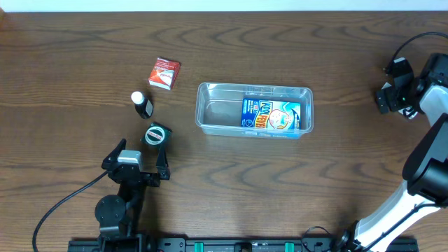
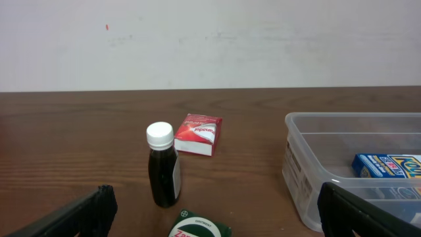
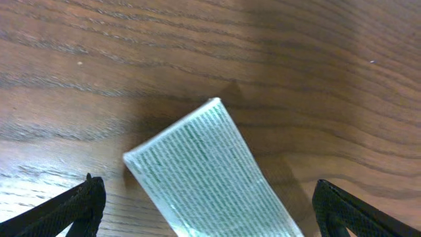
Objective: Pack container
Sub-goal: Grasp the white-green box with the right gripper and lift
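Note:
The clear plastic container [image 1: 210, 94] stands mid-table with a blue box [image 1: 271, 114] lying flat in its right half. Left of it are a red box [image 1: 164, 73], a dark bottle with a white cap [image 1: 142, 104] and a green ointment box [image 1: 157, 134]. My left gripper [image 1: 138, 166] is open and empty just in front of the ointment box [image 2: 200, 228]; the bottle [image 2: 163, 172], red box [image 2: 197, 135] and container [image 2: 299, 171] lie beyond it. My right gripper [image 1: 389, 84] is open at the far right, above a pale box with green print [image 3: 204, 171] lying between its fingers [image 3: 210, 214], untouched.
The table's far edge meets a white wall behind the objects in the left wrist view. The right arm's base stands at the front edge, right of centre, and its links reach up to the right edge [image 1: 427, 161]. A cable [image 1: 63, 203] trails from the left arm at the front left.

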Robot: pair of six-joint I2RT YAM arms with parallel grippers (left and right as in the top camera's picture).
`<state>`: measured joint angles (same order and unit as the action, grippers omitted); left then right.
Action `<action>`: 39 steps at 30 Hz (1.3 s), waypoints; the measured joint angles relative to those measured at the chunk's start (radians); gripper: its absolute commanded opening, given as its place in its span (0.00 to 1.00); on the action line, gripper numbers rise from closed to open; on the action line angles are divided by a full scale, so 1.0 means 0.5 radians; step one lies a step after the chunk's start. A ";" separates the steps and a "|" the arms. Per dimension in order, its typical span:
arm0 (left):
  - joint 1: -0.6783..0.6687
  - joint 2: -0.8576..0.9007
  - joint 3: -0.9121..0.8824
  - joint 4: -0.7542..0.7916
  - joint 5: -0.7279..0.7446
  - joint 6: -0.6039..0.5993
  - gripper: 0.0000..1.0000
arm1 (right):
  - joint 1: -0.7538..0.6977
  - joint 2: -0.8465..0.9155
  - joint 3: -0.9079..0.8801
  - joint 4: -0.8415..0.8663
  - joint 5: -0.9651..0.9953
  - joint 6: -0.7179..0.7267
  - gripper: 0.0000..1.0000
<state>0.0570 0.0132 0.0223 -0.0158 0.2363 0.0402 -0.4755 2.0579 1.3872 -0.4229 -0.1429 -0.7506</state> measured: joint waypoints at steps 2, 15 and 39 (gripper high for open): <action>0.000 0.000 0.000 0.000 -0.001 0.000 0.98 | -0.015 0.001 0.000 0.002 -0.001 -0.020 0.98; 0.000 0.000 0.000 0.000 -0.001 0.000 0.98 | -0.051 0.027 0.001 -0.057 -0.073 0.040 0.79; 0.000 0.000 0.000 0.000 -0.001 -0.001 0.98 | -0.043 0.053 0.003 -0.134 -0.089 0.948 0.19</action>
<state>0.0570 0.0132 0.0223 -0.0158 0.2359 0.0399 -0.4969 2.0842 1.3888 -0.4900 -0.1875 -0.2764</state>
